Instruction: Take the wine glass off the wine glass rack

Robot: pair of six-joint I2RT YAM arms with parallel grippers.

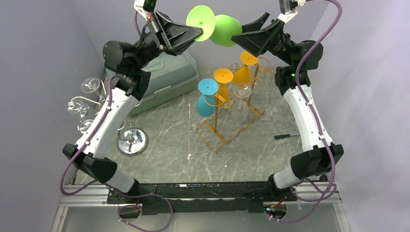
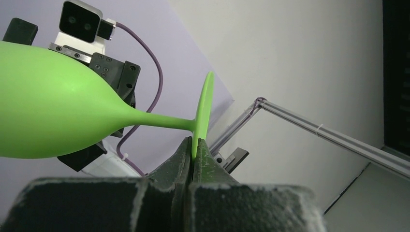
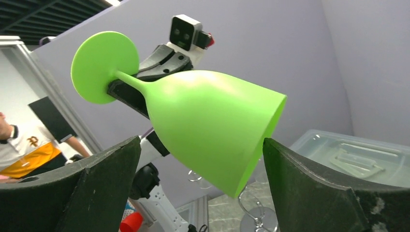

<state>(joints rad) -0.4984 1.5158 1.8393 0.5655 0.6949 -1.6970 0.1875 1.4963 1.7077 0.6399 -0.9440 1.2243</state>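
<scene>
Step in hand: handover. The wine glass [image 1: 225, 30] is off the rack [image 1: 215, 123], held in the air at the rack's 12 o'clock. The left gripper [image 2: 194, 142] is clamped on the glass's foot. The right gripper [image 3: 201, 142] stands fully spread around the bowl, gripping nothing. Next move: close the right gripper gently on the bowl, then release the left.

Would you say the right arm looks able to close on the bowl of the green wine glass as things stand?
Probably yes: the right gripper is open, its jaws standing either side of the green wine glass at its bowl with nothing between, while the left gripper is shut on its foot.
</scene>
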